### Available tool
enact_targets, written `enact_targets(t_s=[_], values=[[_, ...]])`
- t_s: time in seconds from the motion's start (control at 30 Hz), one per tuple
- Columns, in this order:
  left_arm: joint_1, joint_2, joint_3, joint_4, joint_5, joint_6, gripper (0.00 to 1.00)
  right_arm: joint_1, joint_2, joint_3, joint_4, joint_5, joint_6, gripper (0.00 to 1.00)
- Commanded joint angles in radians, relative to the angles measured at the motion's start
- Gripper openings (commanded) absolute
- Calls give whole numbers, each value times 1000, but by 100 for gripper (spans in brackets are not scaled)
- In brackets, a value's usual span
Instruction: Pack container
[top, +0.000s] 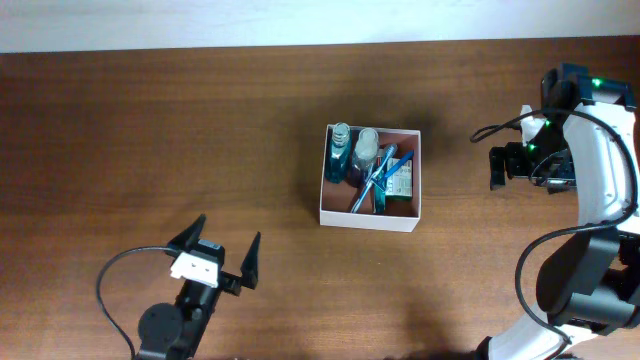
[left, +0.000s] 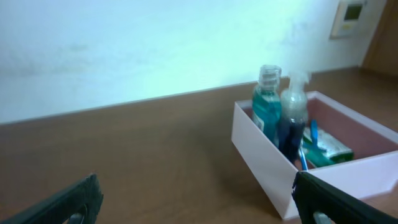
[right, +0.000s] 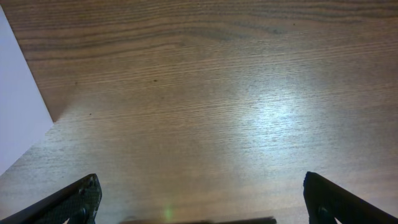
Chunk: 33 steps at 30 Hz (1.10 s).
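Two end effectors, overhead: my left end effector (top: 220, 250) is low at the near-left of the brown surface (top: 150, 130), and my right end effector (top: 508, 150) is out by the right side. Both are well apart from the box.
Container, overhead: the container (top: 368, 216) sits mid-surface, with white walls, a pinkish floor and toiletries inside.
Contents, overhead: a teal bottle (top: 341, 150) and a spray bottle (top: 366, 148) are side by side at the far wall. A blue stick (top: 372, 182) slants across, and a green packet (top: 402, 181) is on the right.
Left spread, overhead: my fingers are splayed wide, gripping nothing.
Container, left wrist: it's right of frame, ahead of me, with its near corner just above my right-hand fingertip (left: 326, 199).
Bottles, left wrist: both stand upright, just beside each other against the box's left wall. The packet lies flat to their right.
Left fingers, left wrist: only the tips show, one in each bottom corner, far apart and empty.
Surface, right wrist: wood grain with a bright glare patch fills the view.
Right fingers, right wrist: the tips (right: 74, 202) sit in both bottom corners, spread wide and holding nothing.
Container, right wrist: I cannot pick it out with certainty.
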Motion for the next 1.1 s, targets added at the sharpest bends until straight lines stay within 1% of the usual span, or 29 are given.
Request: enact_targets(t_s=[0.0, 0.07, 0.2, 0.27, 0.47, 0.6, 0.73, 0.9, 1.07], values=[[40, -54, -21, 19, 32, 23, 100, 1, -24, -1, 0, 8, -6, 99], [62, -83, -24, 20, 45, 28, 99, 1, -24, -1, 0, 8, -6, 98], [121, -160, -24, 4, 181, 146, 99, 1, -24, -1, 0, 8, -6, 99], [145, -158, -24, -5, 218, 184, 99, 1, -24, -1, 0, 8, -6, 99], [167, -162, -26, -93, 184, 183, 99, 1, -24, -1, 0, 8, -6, 99], [167, -162, -42, -89, 138, 175, 99, 1, -24, -1, 0, 8, -6, 99], [165, -162, -66, -84, 36, 84, 99, 1, -24, -1, 0, 8, -6, 99], [164, -162, -66, -116, 29, 82, 99, 1, -24, -1, 0, 8, -6, 99], [164, -162, -66, -116, 29, 82, 99, 1, -24, -1, 0, 8, -6, 99]])
